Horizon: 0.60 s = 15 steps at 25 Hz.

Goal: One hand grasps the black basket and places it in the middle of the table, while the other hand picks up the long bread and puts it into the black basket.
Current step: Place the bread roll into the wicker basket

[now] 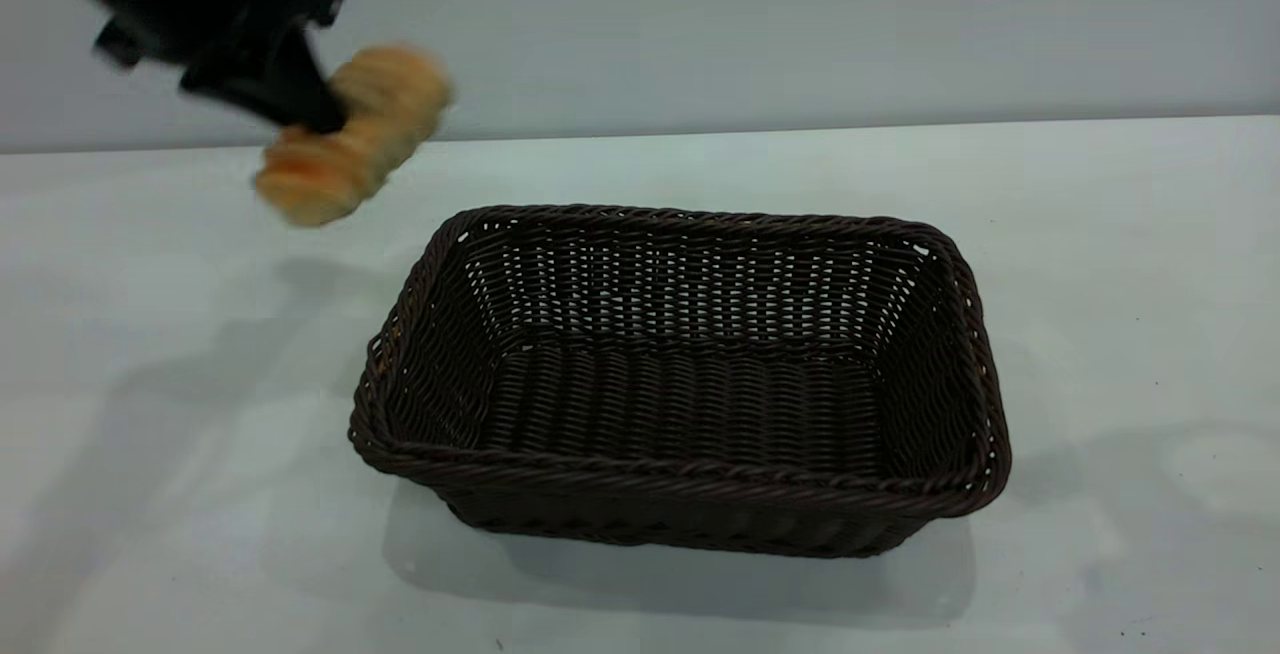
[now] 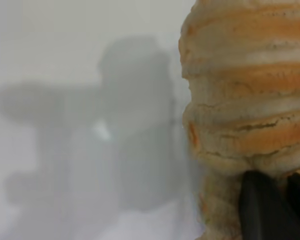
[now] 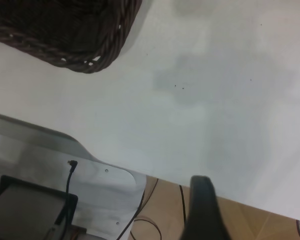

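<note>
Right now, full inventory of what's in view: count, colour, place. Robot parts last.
Dark brown-black woven wicker basket: 1, empty, standing on the table near its middle.
Golden-orange ridged long bread roll: 1, held in the air above the table, up and to the left of the basket, not yet over it.
White matte table: 1, carries the basket.
Metal plate and dark cables: grey and black, beyond the table edge in the right wrist view.
Left gripper: black, shut on the bread.
Right gripper finger: black, only a tip shows, clear of the basket.
</note>
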{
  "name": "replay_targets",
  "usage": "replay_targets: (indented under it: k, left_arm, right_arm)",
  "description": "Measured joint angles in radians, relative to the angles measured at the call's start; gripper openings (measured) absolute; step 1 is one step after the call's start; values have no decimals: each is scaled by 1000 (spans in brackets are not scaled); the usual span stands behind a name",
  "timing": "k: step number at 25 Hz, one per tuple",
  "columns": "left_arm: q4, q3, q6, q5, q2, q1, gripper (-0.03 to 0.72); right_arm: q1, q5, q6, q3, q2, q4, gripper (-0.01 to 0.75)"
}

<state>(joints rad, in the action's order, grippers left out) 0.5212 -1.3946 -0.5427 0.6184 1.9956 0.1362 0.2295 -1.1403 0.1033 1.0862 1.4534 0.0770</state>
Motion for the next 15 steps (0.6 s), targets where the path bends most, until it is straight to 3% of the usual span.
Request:
replay_targets:
  k: [7, 10, 12, 15]
  left_arm:
    - [1, 0, -101, 53, 26, 216, 53]
    - [7, 0, -103, 37, 62, 270, 59]
    - [15, 0, -94, 33, 80, 286, 90]
    - [22, 0, -67, 25, 85, 289, 206]
  right_arm:
    - [0, 9, 0, 0, 0, 0, 562]
    - [0, 10, 0, 0, 0, 1, 562]
    - [0, 11, 0, 0, 0, 1, 562]
    - [0, 17, 0, 0, 0, 1, 562]
